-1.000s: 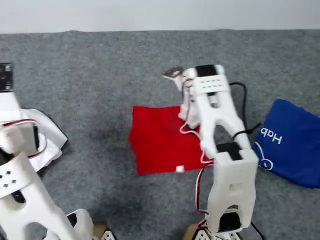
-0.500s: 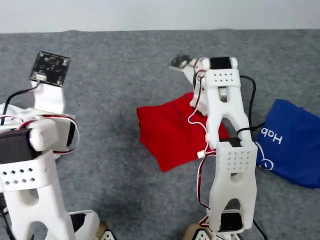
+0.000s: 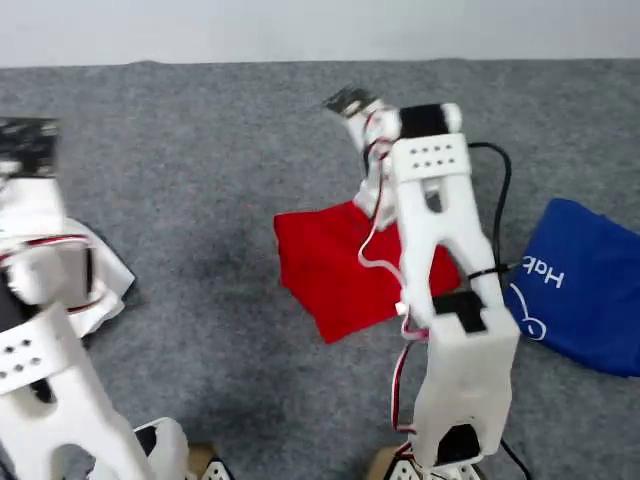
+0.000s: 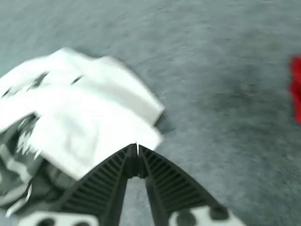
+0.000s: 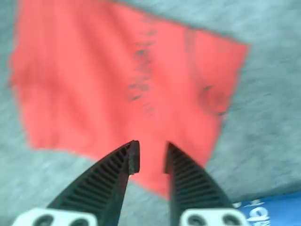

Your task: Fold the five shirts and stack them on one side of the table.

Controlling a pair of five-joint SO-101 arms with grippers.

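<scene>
Right gripper [image 5: 150, 159] is poised over the red shirt [image 5: 117, 80], its two fingers a little apart with nothing between them. The red cloth spreads beneath and beyond the fingertips, and I cannot tell whether they touch it. In the high view the right arm [image 3: 440, 250] reaches from 6 o'clock across the shirt's 3 o'clock side, with its wrist over the 1 o'clock corner. The red shirt lies near the middle of the grey table [image 3: 200, 150] as a flat, roughly four-sided piece turned askew. The blue shirt [image 3: 580, 285] sits at 3 o'clock from it, near but apart, close to the table's edge. Left gripper [image 4: 137, 151] has its fingertips pressed together and carries nothing. The white shirt [image 4: 84, 108] lies crumpled just past those tips, with some grey patterned cloth [image 4: 14, 183] beside it. In the high view the left arm [image 3: 40, 330] is at the 9 o'clock side of the table, partly covering the white shirt, well apart from the red one.
</scene>
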